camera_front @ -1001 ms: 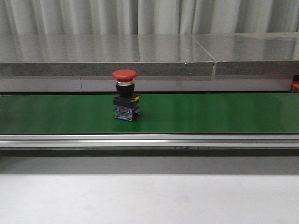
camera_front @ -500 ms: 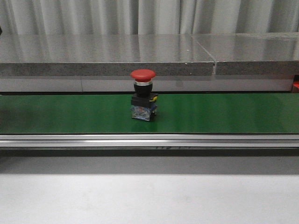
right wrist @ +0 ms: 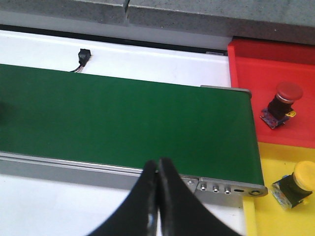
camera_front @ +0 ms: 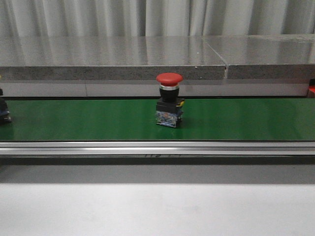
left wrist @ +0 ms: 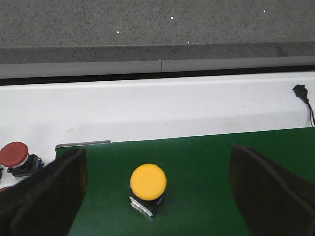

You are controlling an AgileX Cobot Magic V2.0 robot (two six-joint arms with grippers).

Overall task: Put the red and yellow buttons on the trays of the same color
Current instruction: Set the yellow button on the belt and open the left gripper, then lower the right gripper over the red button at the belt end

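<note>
A red button (camera_front: 169, 99) stands upright on the green conveyor belt (camera_front: 236, 118) near the middle in the front view. In the left wrist view a yellow button (left wrist: 148, 187) stands on the belt between the wide-open fingers (left wrist: 47, 194) of my left gripper (left wrist: 155, 196), touching neither. Another red button (left wrist: 17, 158) lies off the belt's end. My right gripper (right wrist: 157, 169) is shut and empty over the belt's near rail. The red tray (right wrist: 256, 93) holds a red button (right wrist: 280, 104); the yellow tray (right wrist: 275, 216) holds a yellow button (right wrist: 295, 187).
A grey stone ledge (camera_front: 147, 59) runs behind the belt. A metal rail (camera_front: 157, 147) borders the belt's front, with a white table (camera_front: 157, 209) below. A dark object (camera_front: 4, 114) sits at the belt's far left edge. A small black connector (right wrist: 83, 55) lies on the white surface.
The red button has travelled to the right along the belt. A dark object has come into view at the belt's far left edge.
</note>
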